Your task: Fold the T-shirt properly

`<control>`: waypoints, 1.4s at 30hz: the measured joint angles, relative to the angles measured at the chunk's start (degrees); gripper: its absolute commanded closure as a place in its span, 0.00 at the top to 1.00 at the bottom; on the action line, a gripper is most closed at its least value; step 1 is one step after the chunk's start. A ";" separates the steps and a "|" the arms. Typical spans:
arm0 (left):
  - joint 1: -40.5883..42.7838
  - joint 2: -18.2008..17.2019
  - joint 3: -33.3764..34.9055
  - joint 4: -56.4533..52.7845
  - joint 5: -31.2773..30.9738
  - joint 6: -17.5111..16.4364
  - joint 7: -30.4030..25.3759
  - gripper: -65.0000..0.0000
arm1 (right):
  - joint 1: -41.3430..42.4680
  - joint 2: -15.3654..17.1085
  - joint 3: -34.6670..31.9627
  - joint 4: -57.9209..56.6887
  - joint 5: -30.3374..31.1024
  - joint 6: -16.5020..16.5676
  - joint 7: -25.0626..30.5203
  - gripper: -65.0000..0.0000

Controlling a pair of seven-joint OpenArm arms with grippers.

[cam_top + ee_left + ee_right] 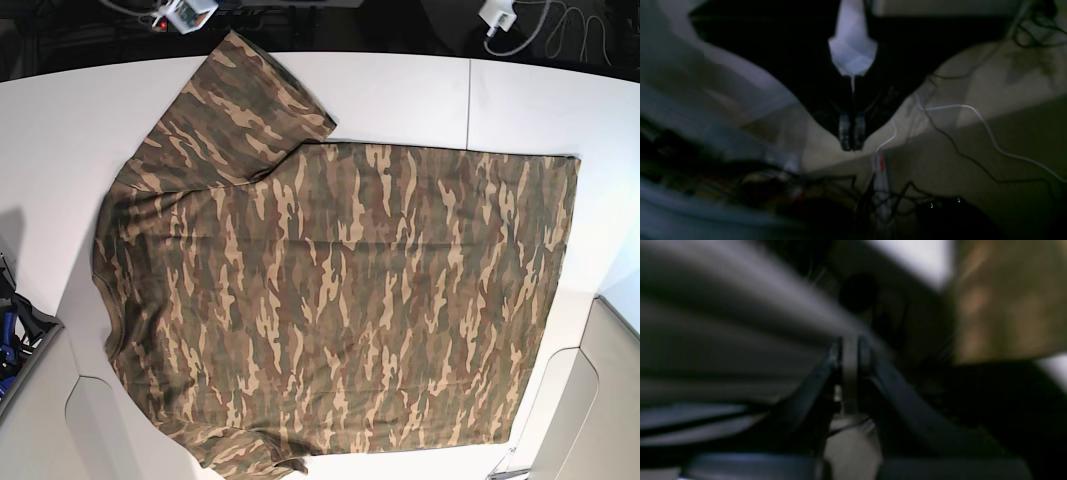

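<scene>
Nearest the base camera, the T-shirt is lying spread flat on the white table, its collar end toward the left, one sleeve reaching up at the upper left and the hem running down the right side. No fold looks started yet, by my judgement. Neither arm is showing over the cloth in that view.

The left gripper is hanging above a floor of trailing cables, its fingertips pressed together on nothing. The right gripper is blurring badly; its jaws seem nearly together, yet I cannot tell for sure.

To begin well, both claws should be opening wide, descending onto one long edge, and pinching only that edge's cloth.
</scene>
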 measured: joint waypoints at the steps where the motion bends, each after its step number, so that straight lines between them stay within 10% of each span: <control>1: 0.00 0.02 -1.86 1.53 -1.31 -0.02 1.07 0.17 | 0.00 0.00 1.66 1.05 0.98 -0.04 -0.02 0.00; 6: 0.00 0.00 -11.89 7.34 -6.88 -0.02 3.76 0.45 | 0.04 -1.38 10.64 3.45 5.35 -1.01 0.02 0.15; 12: -1.33 0.11 -21.75 10.45 -14.80 -1.51 3.91 0.46 | 0.37 -4.81 20.90 3.43 11.47 -7.54 -1.20 0.47; 19: -6.01 -2.86 -23.76 10.51 -14.58 -1.53 1.73 0.61 | 8.85 -4.79 22.77 -1.90 12.81 -11.56 -13.29 0.48; 42: -27.06 -12.63 -23.34 -9.03 -9.53 -1.73 -3.78 0.62 | 18.82 -14.60 14.67 -17.20 18.14 -9.81 -10.62 0.48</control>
